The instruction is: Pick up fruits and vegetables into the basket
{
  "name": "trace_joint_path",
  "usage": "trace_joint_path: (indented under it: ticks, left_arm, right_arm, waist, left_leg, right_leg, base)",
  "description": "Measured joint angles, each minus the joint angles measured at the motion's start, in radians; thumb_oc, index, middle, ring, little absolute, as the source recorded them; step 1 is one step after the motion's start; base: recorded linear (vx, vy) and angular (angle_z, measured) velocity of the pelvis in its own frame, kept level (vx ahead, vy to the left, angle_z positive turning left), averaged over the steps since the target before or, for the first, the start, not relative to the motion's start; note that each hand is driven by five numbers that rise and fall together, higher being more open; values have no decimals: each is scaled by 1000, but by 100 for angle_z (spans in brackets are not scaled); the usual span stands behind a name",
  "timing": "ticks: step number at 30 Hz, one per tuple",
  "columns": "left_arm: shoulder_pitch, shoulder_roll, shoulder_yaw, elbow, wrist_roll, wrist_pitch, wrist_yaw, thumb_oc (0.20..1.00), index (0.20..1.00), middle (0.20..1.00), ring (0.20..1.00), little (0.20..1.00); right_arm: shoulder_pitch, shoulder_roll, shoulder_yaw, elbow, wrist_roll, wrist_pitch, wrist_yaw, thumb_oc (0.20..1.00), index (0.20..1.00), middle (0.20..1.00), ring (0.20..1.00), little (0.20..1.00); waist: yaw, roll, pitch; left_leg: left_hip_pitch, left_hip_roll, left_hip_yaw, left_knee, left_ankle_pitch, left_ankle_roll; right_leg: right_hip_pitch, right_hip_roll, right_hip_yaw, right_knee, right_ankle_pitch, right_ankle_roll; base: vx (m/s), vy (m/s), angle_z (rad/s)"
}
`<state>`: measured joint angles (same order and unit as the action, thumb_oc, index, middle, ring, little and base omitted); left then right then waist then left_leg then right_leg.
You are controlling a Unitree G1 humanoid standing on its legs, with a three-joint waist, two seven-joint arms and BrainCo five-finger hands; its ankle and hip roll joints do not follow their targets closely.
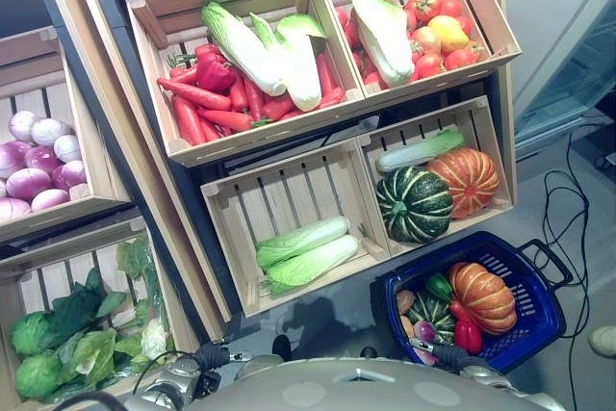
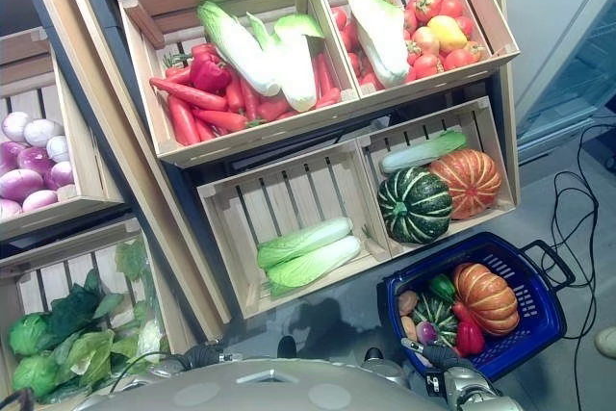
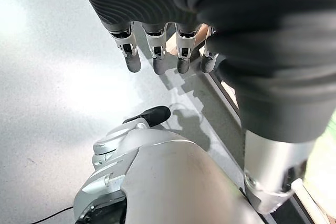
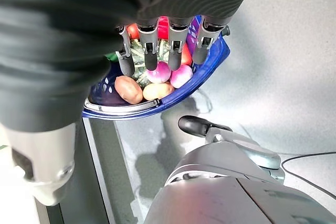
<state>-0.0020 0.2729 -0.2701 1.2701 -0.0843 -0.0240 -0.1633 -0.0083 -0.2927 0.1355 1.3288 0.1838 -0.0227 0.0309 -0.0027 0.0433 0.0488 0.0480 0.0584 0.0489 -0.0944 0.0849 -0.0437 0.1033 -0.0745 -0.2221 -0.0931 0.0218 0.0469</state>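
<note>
A blue basket (image 1: pixel 542 326) stands on the floor at the lower right. It holds an orange pumpkin (image 1: pixel 483 295), a striped green squash (image 1: pixel 435 315), a red pepper (image 1: pixel 468 336), a green pepper (image 1: pixel 439 286), purple onions (image 4: pixel 160 72) and potatoes (image 4: pixel 128 89). My right hand (image 4: pixel 151 56) hangs just above the basket's near end, fingers straight and open, holding nothing. My left hand (image 3: pixel 157 60) hangs low over the bare grey floor, fingers relaxed and open, also holding nothing.
Wooden crates on a slanted rack hold red peppers and long chili peppers, napa cabbages (image 1: pixel 274 50), tomatoes (image 1: pixel 433 36), two cabbages (image 1: pixel 306 252), a green squash (image 1: pixel 414 204) beside a pumpkin (image 1: pixel 469 178), onions (image 1: pixel 38 161) and lettuce (image 1: pixel 67 339).
</note>
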Motion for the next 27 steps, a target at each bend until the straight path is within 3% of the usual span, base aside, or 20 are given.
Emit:
trace_joint_path:
  ticks: [27]
  left_arm:
    - [-1, -3, 0, -1, -4, -23, -21, 1000, 1000, 1000, 1000, 1000]
  right_arm:
    - [-1, 0, 0, 0, 0, 1, 0, 1000, 1000, 1000, 1000, 1000]
  waist:
    - [1, 9, 16]
  left_leg:
    - [-6, 0, 1, 0, -1, -1]
  right_leg:
    - [-7, 0, 2, 0, 0, 0]
  base:
    - [0, 0, 0]
